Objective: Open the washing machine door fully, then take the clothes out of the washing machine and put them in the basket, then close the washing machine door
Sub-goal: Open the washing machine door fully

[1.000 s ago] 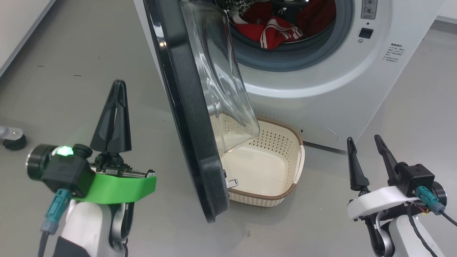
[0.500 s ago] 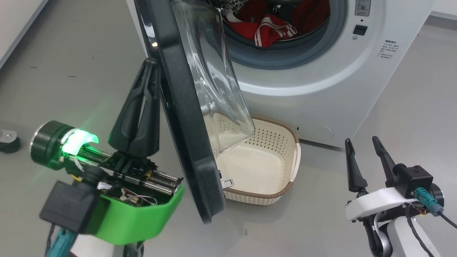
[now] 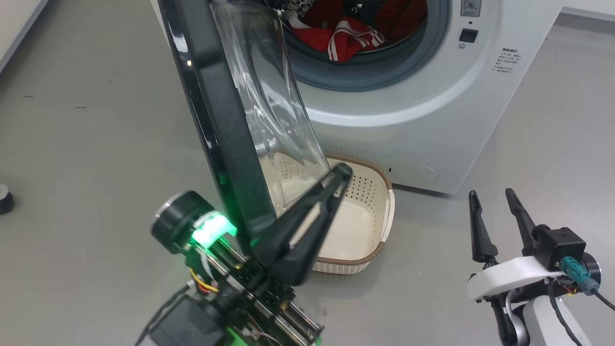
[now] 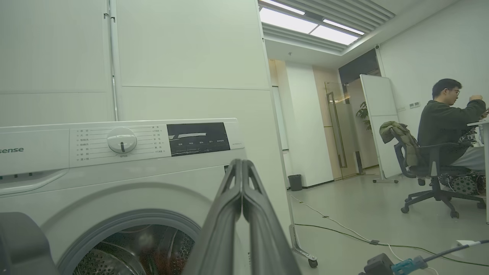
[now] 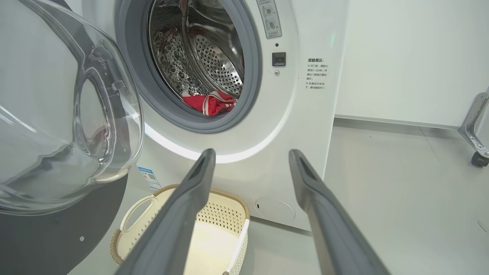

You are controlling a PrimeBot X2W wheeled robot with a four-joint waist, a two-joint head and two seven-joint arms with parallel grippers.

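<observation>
The white washing machine (image 3: 408, 120) stands ahead, its door (image 3: 216, 120) swung out edge-on with the black rim to the left and the glass bowl (image 3: 269, 110) to the right. Red clothes (image 3: 346, 33) with white stripes lie in the drum, also visible as the clothes (image 5: 210, 105) through the grey-ringed mouth. The cream basket (image 3: 370, 187) sits on the floor below the door. My left gripper (image 3: 341, 170) is shut and empty, its fingers slanting up-right past the door's lower edge over the basket. My right gripper (image 3: 491, 193) stands open and empty at the lower right.
A person (image 4: 447, 126) sits on an office chair at a desk to the right, with cables (image 4: 344, 229) across the floor. A black caster (image 3: 2, 199) is at the left edge and a frame's caster (image 5: 477, 158) stands right of the machine. Grey floor surrounds the basket (image 5: 160, 189).
My left gripper, still shut, has swung from the door's outer left side rightward across its lower edge. The head camera has shifted. The right gripper has stayed in place.
</observation>
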